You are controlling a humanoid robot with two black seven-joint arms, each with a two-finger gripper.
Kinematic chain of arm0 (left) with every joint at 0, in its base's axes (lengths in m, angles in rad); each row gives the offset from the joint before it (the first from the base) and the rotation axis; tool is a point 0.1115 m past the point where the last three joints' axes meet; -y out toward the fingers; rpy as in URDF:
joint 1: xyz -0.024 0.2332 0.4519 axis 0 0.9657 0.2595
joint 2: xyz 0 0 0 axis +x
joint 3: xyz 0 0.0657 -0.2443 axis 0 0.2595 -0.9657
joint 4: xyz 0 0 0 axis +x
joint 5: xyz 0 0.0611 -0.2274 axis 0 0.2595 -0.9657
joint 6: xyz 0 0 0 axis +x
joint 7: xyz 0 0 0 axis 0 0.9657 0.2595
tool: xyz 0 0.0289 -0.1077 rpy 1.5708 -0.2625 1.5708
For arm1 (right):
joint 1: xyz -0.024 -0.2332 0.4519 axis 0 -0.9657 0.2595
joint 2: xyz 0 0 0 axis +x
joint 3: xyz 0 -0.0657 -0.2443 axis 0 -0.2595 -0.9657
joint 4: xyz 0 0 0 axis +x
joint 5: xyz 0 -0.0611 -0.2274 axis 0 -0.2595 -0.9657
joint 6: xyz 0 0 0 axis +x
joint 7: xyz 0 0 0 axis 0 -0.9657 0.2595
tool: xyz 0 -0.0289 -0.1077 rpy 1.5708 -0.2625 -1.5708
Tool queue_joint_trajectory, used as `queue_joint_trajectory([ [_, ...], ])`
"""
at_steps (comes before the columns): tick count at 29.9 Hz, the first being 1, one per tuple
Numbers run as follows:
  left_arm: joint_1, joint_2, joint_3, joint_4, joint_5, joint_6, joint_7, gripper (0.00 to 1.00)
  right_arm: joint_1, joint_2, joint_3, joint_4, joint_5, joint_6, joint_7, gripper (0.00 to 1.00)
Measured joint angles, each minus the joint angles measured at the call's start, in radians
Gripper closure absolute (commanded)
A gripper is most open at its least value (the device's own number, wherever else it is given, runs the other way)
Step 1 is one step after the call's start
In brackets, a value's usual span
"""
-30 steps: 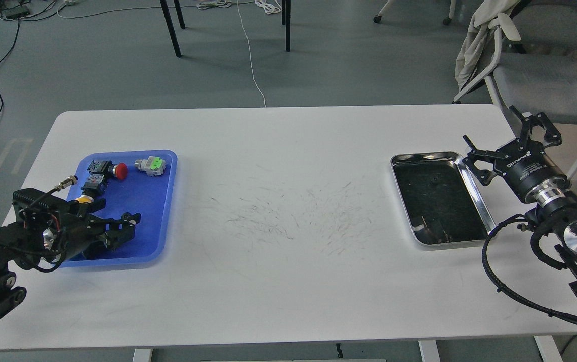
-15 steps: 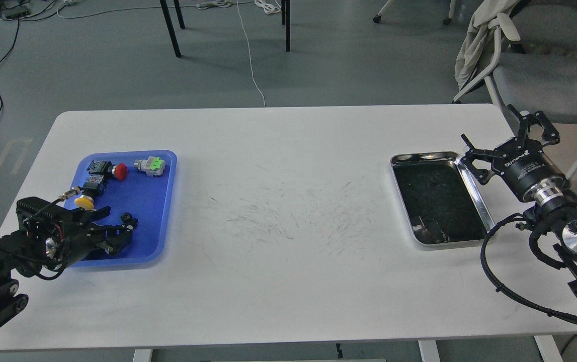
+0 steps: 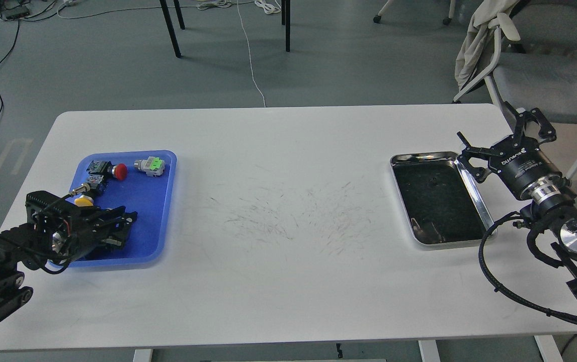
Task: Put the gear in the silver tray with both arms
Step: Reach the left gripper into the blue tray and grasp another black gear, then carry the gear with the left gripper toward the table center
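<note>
2 trays: 1 blue (image 3: 160,211), 1 silver (image 3: 474,188), 3 push-button switches (image 3: 150,165), 2 grippers (image 3: 494,143), 1 table (image 3: 288,281)

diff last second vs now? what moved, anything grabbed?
The left gripper closed its fingers over the near part of the blue tray; whether it grips anything cannot be told. The yellow button, visible a second ago, still shows. The right gripper crept slightly up and to the left, open beside the silver tray. Both trays, the red button and the green part stayed put.

Plastic tray (image 3: 160,201) on table (image 3: 278,281) at left, silver tray (image 3: 477,198) at right, well apart, push-buttons (image 3: 117,171) in plastic tray's far end.
</note>
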Motion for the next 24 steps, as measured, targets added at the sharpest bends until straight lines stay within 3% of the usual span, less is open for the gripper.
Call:
queue_joint_trajectory([
  [12,-0.067,0.067,-0.003,-0.048,-0.044,-0.003,-0.011,0.91,0.006,-0.001,0.003,0.009,0.0,0.0,0.0,0.03],
  [19,-0.217,0.201,-0.008,-0.268,-0.122,-0.077,0.015,0.91,0.015,-0.011,0.006,0.027,-0.001,0.0,0.0,0.03],
  [24,-0.376,0.205,-0.012,-0.42,-0.131,-0.155,0.083,0.91,0.031,-0.022,0.011,0.017,-0.001,0.0,0.0,0.03],
])
